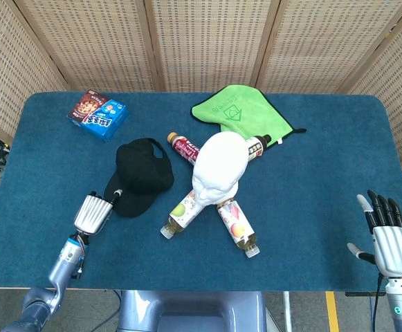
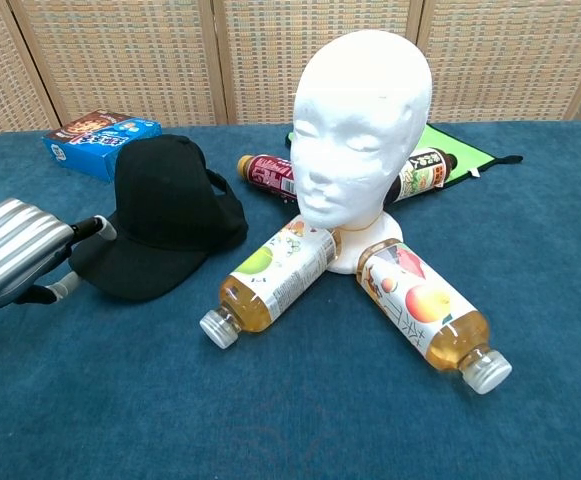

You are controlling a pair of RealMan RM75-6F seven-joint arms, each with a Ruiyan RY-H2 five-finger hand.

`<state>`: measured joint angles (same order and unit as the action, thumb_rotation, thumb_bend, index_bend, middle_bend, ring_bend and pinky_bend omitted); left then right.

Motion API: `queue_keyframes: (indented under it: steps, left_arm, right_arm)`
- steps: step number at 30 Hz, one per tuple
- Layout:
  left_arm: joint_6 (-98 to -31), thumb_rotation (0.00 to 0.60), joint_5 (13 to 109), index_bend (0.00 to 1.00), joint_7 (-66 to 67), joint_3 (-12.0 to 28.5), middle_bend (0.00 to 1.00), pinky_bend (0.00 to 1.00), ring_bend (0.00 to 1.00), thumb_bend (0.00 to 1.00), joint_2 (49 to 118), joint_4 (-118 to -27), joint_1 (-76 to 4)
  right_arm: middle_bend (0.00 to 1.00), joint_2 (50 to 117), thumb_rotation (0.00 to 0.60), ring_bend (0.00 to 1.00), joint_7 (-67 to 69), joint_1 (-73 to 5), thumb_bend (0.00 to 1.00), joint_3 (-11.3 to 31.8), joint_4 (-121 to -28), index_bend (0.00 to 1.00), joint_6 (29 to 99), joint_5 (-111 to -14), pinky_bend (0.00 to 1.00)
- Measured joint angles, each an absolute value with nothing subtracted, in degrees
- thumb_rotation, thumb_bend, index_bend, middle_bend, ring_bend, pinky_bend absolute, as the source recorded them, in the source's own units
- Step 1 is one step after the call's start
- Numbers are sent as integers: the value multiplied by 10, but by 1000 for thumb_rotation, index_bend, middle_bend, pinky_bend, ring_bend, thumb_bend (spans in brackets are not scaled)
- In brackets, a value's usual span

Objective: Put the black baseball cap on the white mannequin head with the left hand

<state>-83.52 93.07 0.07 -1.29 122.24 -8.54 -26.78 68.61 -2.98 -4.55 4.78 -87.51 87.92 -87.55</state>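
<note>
The left hand (image 1: 98,211) is seen low over the blue table (image 1: 311,187), its silver back turned upward and its forearm running down toward the near-left table edge. Its fingers (image 2: 88,231) reach to the brim of the black baseball cap (image 1: 140,176); from the chest view a fingertip lies at the brim's edge, but whether the brim is actually pinched cannot be told. The cap rests on the table, left of the white mannequin head (image 1: 218,169), which stands upright with its face toward the robot.

The right hand (image 1: 389,238) is held at the near-right corner of the table (shown only in the head view), palm down, fingers straight and spread apart, with nothing in it.

Several bottles are arranged around the mannequin's base: a green-labelled bottle (image 2: 267,277) and a peach-labelled bottle (image 2: 425,315) in front, a red-labelled bottle (image 2: 268,176) behind. A green cloth (image 1: 241,114) and a blue snack box (image 1: 98,115) lie further back.
</note>
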Motion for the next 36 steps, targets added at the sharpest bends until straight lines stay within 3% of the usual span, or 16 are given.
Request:
queue_keyframes:
  steps: [25, 27, 32, 36]
  left_arm:
    - [-786, 600, 923, 299, 47, -20, 948, 746, 901, 406, 1237, -69, -280]
    - [-784, 600, 921, 353, 52, -19, 949, 746, 901, 432, 1238, -68, -282]
    - [-779, 600, 916, 722, 62, -15, 961, 752, 907, 614, 1238, -65, -291]
    - [-800, 600, 920, 771, 63, -19, 967, 754, 909, 674, 1233, -65, -297]
  right_arm:
    - [0, 690, 600, 0, -26, -45, 34, 48, -868, 81, 881, -877, 0]
    - [0, 691, 600, 0, -26, -45, 33, 47, -867, 83, 881, -877, 0]
    - [0, 692, 600, 0, -26, -46, 33, 47, -866, 93, 881, -878, 0]
    - [0, 692, 600, 0, -25, -45, 34, 48, -865, 104, 882, -877, 0]
